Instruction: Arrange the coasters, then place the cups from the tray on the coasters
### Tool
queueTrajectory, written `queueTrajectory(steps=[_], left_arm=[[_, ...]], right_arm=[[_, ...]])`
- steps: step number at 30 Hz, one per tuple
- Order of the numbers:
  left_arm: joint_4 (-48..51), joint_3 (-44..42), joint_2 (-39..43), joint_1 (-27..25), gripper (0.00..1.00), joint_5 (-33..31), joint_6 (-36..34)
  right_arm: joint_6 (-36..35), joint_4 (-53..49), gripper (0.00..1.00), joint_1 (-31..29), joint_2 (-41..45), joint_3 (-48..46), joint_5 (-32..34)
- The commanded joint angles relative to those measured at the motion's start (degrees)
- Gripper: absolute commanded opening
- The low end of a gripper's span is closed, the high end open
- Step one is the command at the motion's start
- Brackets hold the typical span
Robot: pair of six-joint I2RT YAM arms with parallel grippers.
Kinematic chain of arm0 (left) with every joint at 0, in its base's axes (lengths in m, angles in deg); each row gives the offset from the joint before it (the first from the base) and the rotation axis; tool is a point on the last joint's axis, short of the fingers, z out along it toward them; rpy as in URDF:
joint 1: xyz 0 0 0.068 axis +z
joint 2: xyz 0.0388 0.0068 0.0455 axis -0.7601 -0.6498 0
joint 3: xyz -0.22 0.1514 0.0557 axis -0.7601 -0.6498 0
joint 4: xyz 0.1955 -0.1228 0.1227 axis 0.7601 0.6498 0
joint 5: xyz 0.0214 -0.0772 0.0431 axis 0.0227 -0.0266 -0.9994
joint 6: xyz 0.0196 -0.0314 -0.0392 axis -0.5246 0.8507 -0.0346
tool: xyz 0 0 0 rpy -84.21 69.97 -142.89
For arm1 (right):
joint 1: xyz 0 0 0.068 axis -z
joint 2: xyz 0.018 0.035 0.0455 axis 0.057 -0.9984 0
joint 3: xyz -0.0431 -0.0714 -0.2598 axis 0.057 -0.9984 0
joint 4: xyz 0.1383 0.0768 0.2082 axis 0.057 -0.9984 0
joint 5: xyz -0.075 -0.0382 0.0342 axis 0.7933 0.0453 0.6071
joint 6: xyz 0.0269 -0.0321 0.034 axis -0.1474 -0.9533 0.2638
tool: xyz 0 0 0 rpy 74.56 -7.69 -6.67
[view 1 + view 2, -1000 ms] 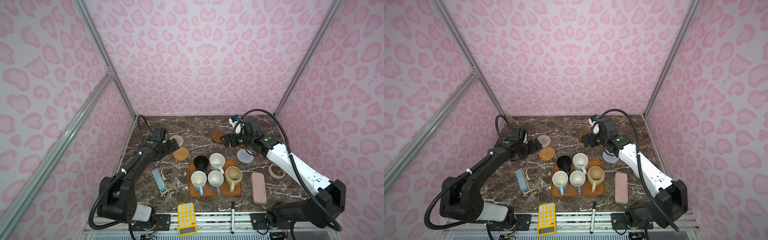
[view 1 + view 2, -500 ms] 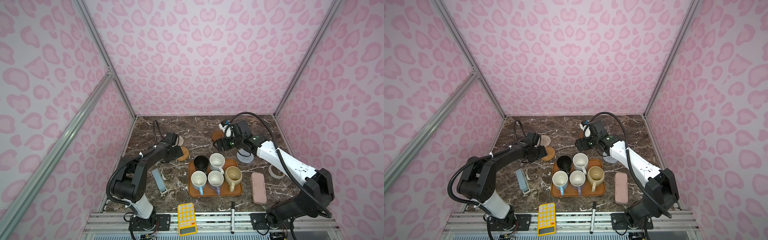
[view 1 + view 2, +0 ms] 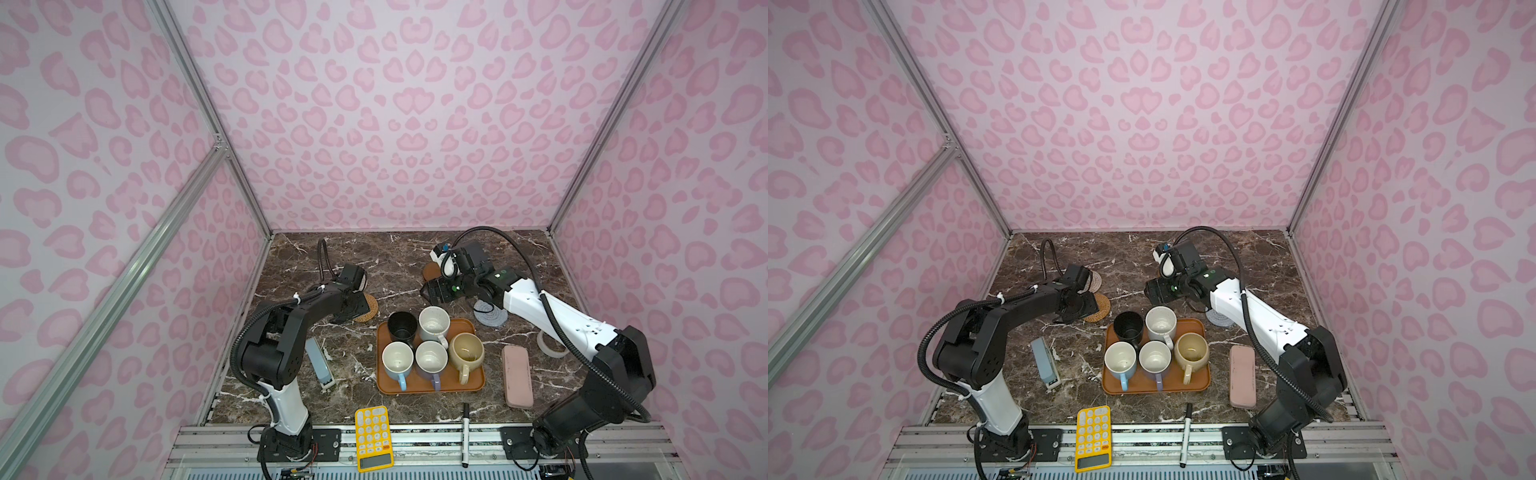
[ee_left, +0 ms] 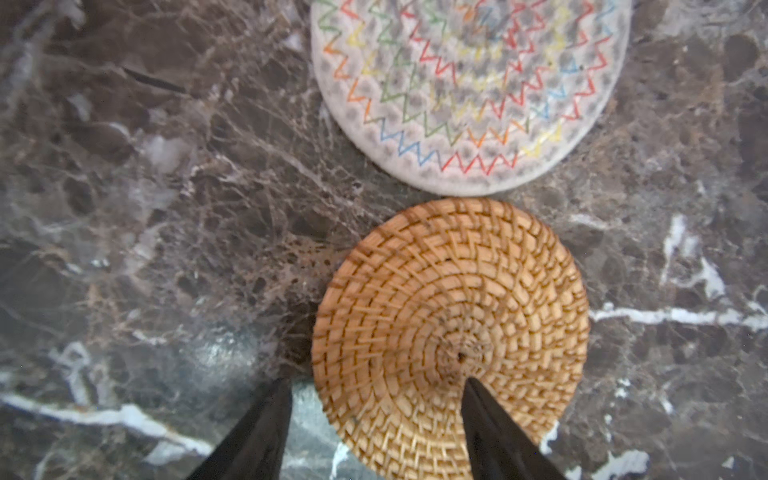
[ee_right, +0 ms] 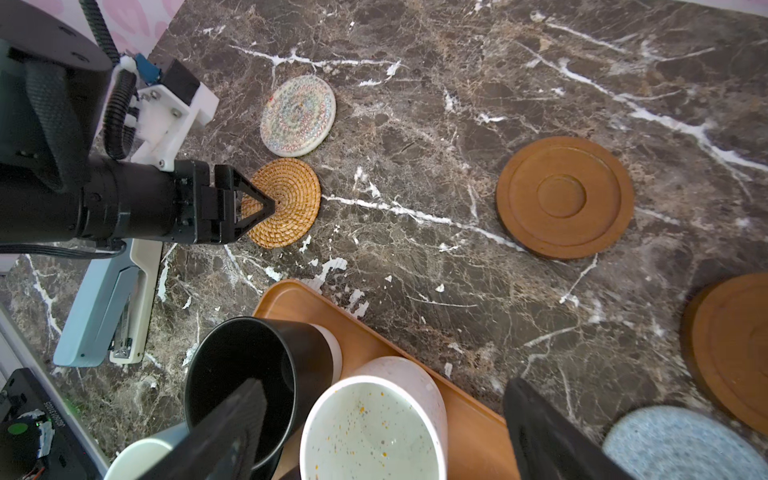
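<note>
**Coaster arrangement stage; no cup yet transferred.** The left gripper [image 4: 376, 395] was positioned at the tan round woven rattan coaster [image 4: 451, 332]. This coaster lay flat on the dark marble desk [image 4: 124, 208] toward its left edge, just beside the whitish round woven coaster with coloured zigzag stitching [image 4: 465, 83]. Whether the two rims touched could not be told.

The jaws were partly parted and nothing was gripped. One fingertip [image 4: 482, 407] was set on the disc near its centre and the other on bare marble outside the rim, presumably so that the thin disc could be pinched across its edge or dragged clear of its neighbour.

Further toward the desk's right edge, a smooth brown wooden coaster [image 5: 564, 196], a second wooden coaster [image 5: 731, 353] and the grey-blue woven coaster [image 5: 681, 444] were laid out.

The right gripper [image 5: 384, 388] was held wide open and empty above the speckled white cup [image 5: 374, 432], probably staged for a first pickup. That cup, the black cup [image 3: 402, 325], the light blue cup [image 3: 397, 360], the lavender cup [image 3: 431, 360] and the squat beige-yellow cup [image 3: 467, 353] were all stood on the flat orange-brown rectangular tray [image 3: 417, 387], near the middle of the desk's front edge.
</note>
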Motion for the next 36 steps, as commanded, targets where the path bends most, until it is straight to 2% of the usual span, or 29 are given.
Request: queueTrajectory(steps=[1,5,12,15,19,22,28,36], left_arm=[[0.97,0.81,-1.33,-0.09,0.63,-0.06,0.03],[3.88,3.47,-3.17,-1.6,0.6,-0.53,-0.63],[12.17,11.39,-9.04,-5.96,0.59,-5.66,-0.75],[13.44,14.27,-10.96,-7.04,0.59,-5.42,-0.91],[14.64,19.02,-13.5,-7.52,0.57,-4.6,-0.91],[15.31,22.46,-15.66,-7.62,0.53,-3.98,-1.09],[17.49,28.54,-20.02,-7.61,0.53,-3.66,-1.35],[22.05,36.41,-26.08,-7.7,0.49,-8.57,-2.72]], right_arm=[[-0.13,-0.85,0.92,-0.48,-1.06,0.77,-0.76],[-0.31,-1.68,0.91,-0.85,-1.95,1.68,-0.71],[-0.22,-2.29,0.91,-0.93,-2.23,1.62,-0.29],[-0.35,-2.69,0.91,-0.93,-2.05,1.65,0.17],[-0.07,-2.78,0.91,-0.94,-1.95,1.39,1.06],[0.52,-2.78,0.91,-0.85,-2.05,1.27,1.97],[1.44,-2.8,0.91,-0.07,-2.13,1.27,2.76],[2.4,-2.18,0.91,0.94,-1.96,0.76,2.59]])
